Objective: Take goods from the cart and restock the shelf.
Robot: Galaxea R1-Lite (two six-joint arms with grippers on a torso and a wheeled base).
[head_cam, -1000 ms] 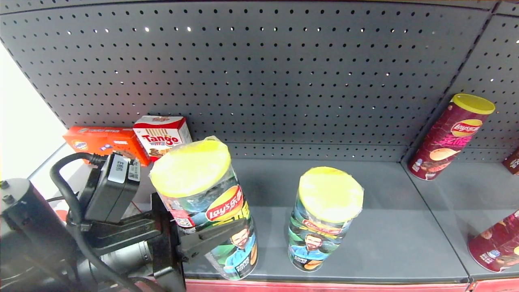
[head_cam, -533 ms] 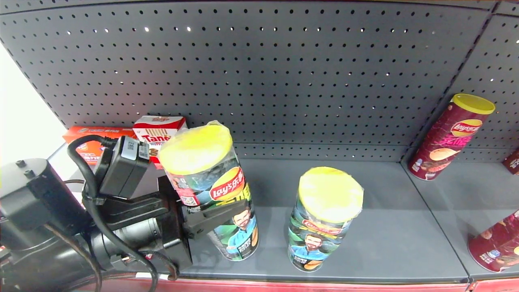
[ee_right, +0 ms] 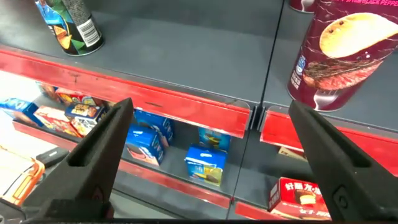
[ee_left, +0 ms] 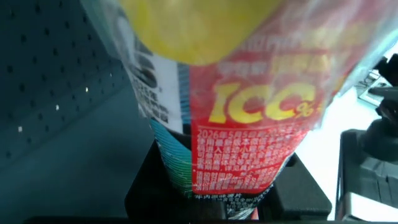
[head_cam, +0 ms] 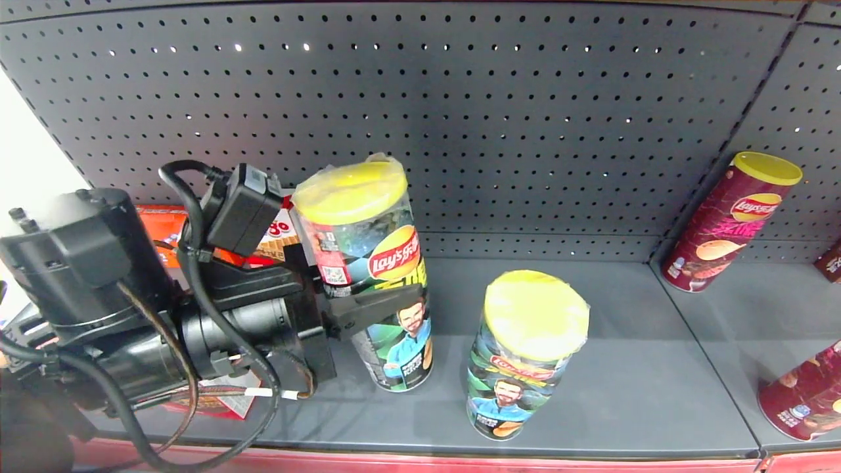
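**Head view.**
- Item: held chip canister (head_cam: 368, 263), a tall tube with a yellow lid, loose clear film over the top and a printed wall.
- Location: left part of the shelf deck (head_cam: 644, 368), upright, well short of the pegboard back panel (head_cam: 460, 131). Whether its base touches the deck cannot be told.
- Left gripper (head_cam: 376, 303): clamped on the canister at mid-height, with one finger across the front wall.
- Second chip canister (head_cam: 525, 355): stands free to the right and nearer, apart from the held one.
- Far maroon canister (head_cam: 729, 223) and near maroon canister (head_cam: 801, 394): in the right bay.
- Orange box (head_cam: 158, 220): far left, partly behind the arm.

**Left wrist view.**
- The held canister is seen from close up, with its red label panel and wrinkled film.
- The gripper's black body sits against the lower wall.

**Right wrist view.**
- Right gripper (ee_right: 211, 115): fingers wide apart, holding nothing, in front of the red shelf-edge rail (ee_right: 155, 99).
- Blue boxes (ee_right: 205, 162): on the tier below.

**Handling (judged).**
- Probably light for its size.
- The paperboard wall is stiff but would dent under a hard squeeze.
- The film looks slick and may slide on the tube.
- Being tall and narrow, it should tip easily.
- Best hold: around the cylinder wall at mid-height, below the lid and clear of the bunched film.
- It should be set down level before release.
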